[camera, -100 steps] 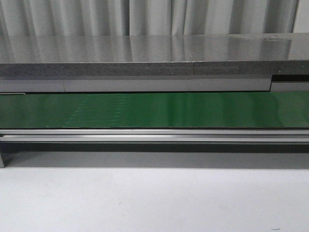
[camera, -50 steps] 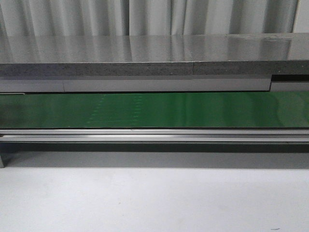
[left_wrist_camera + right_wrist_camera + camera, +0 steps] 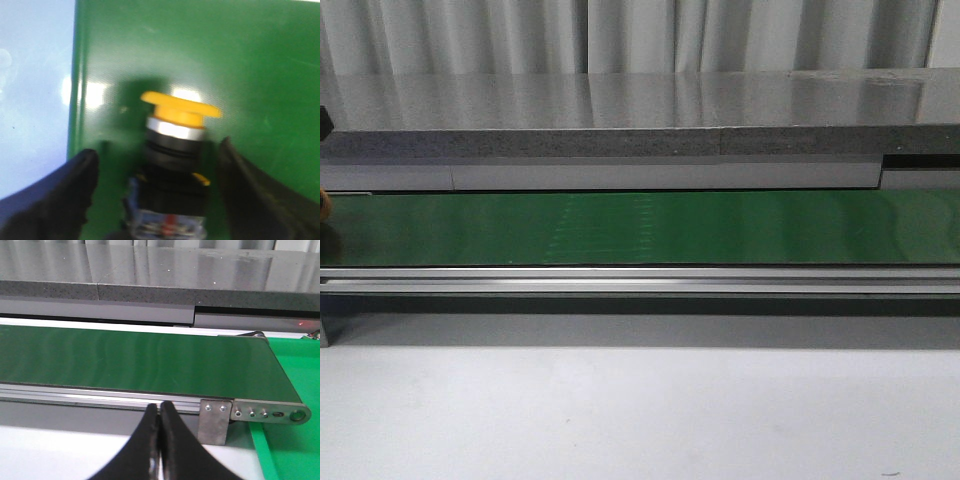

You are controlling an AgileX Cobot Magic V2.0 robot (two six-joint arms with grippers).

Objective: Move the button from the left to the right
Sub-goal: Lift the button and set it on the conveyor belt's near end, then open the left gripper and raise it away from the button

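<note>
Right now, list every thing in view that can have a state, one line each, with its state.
button: between the left gripper's fingers, over the green belt, yellow cap pointing away from the wrist; contact with the fingers not clear.
left gripper: open, fingers on either side of the button.
right gripper: shut, holding nothing, in front of the belt.
green belt: bare across the front view; an orange sliver shows at its far left edge.
</note>
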